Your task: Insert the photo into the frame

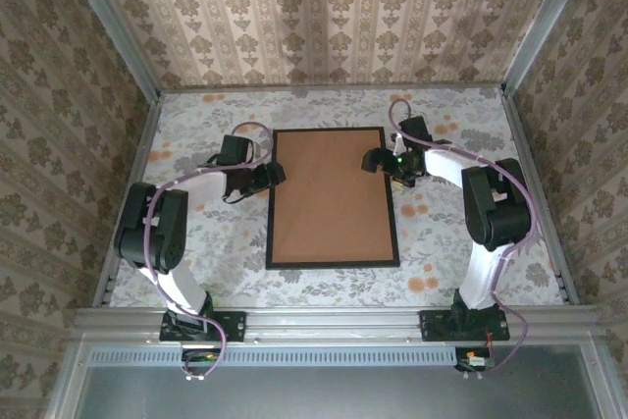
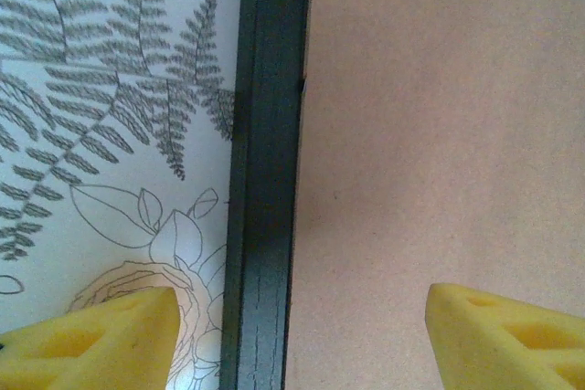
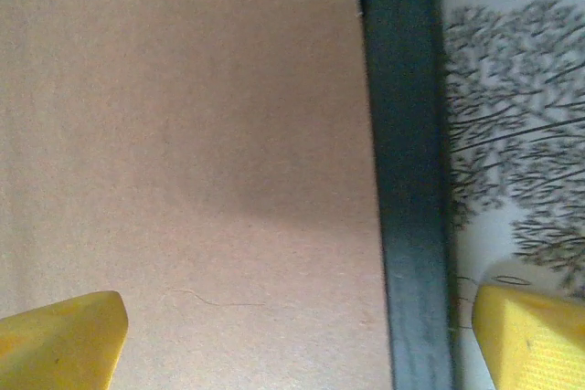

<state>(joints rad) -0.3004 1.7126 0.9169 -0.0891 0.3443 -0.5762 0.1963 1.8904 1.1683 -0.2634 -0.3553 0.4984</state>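
Observation:
The black frame (image 1: 270, 205) lies flat mid-table with a brown backing board (image 1: 332, 195) filling it. The photo is out of view. My left gripper (image 1: 274, 176) is open at the frame's left side. In the left wrist view the left gripper (image 2: 302, 317) straddles the black bar (image 2: 265, 180), with one yellow finger (image 2: 91, 344) over the tablecloth and the other over the board (image 2: 439, 134). My right gripper (image 1: 374, 159) is open at the right side. The right gripper (image 3: 300, 317) spans the right bar (image 3: 407, 180) and the board (image 3: 183, 134) in the same way.
The floral tablecloth (image 1: 196, 233) covers the table around the frame. Patterned walls (image 1: 324, 17) enclose the back and both sides. A metal rail (image 1: 334, 321) runs along the near edge by the arm bases.

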